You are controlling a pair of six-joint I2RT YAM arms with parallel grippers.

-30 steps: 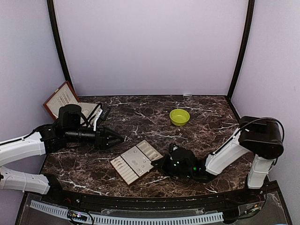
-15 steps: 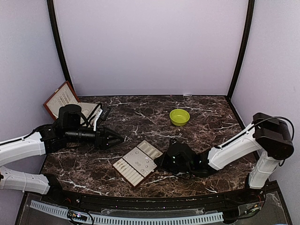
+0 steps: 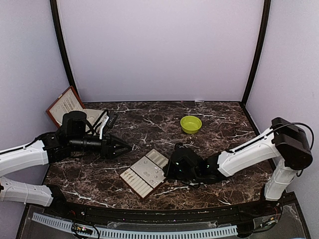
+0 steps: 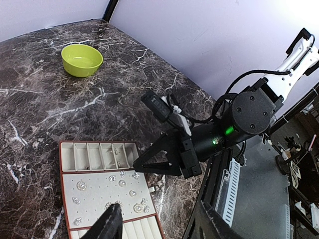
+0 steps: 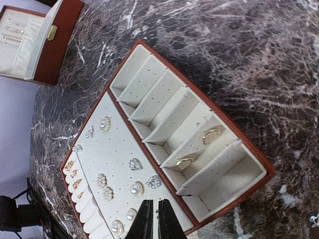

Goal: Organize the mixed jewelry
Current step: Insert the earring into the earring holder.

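Several pieces of mixed jewelry, pearl studs, small clusters and two rings, lie in the cream tray. The nearest studs sit just at 10 o'clock of the right fingers, the rings at 1 o'clock. Those fingers are drawn almost together, a thin slit between them and nothing seen clamped. Right arm lies low across the desk, reaching toward 9 o'clock with its tips at the tray's edge. Left fingers stand apart and empty at 10 o'clock of the tray. Green bowl stands at 1 o'clock, well apart. Open reddish-brown box stands in the far corner at 10 o'clock.
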